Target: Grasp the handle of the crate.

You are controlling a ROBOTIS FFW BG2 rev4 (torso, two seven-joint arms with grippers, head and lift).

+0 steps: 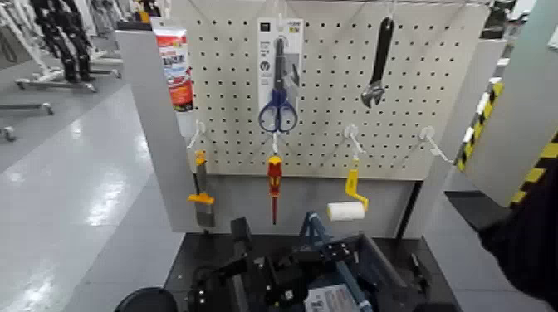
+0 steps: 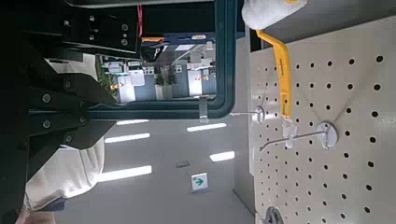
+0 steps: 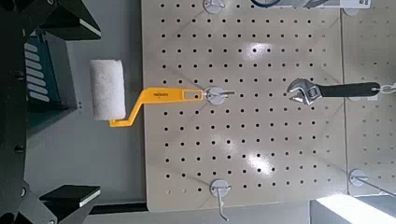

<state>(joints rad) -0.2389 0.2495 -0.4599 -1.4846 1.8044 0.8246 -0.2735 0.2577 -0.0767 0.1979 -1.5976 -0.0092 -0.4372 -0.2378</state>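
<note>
1. The right gripper [image 3: 86,110] is released: its two black fingers [image 3: 67,21] stand wide apart and hold nothing. The slatted wall of the crate [image 3: 42,79] shows in the gap between them, so this pincer is close over the crate.
2. The left gripper [image 1: 247,270] is at the crate's handle, its fingers closed on the bar.
3. The handle [image 1: 314,228] is a thin blue-grey bar. It stands up over the middle of the crate [image 1: 378,261] and is already grasped, in my judgement.
4. The crate is dark grey-blue plastic, rectangular, with ribbed sides that look hard and smooth.
5. Risk: the bar is narrow and hinged. If only one finger pushes it, it can swing down and away, and the pincer will then close on air.
6. Risk: the two pincers are near each other above the crate, so a wide approach may make them collide.
7. Behind the crate, a white pegboard [image 1: 332,91] carries a red-yellow screwdriver [image 1: 274,178] and a fluffy paint roller [image 1: 345,211] with a yellow handle. Reaching too far past the crate could knock these.
</note>
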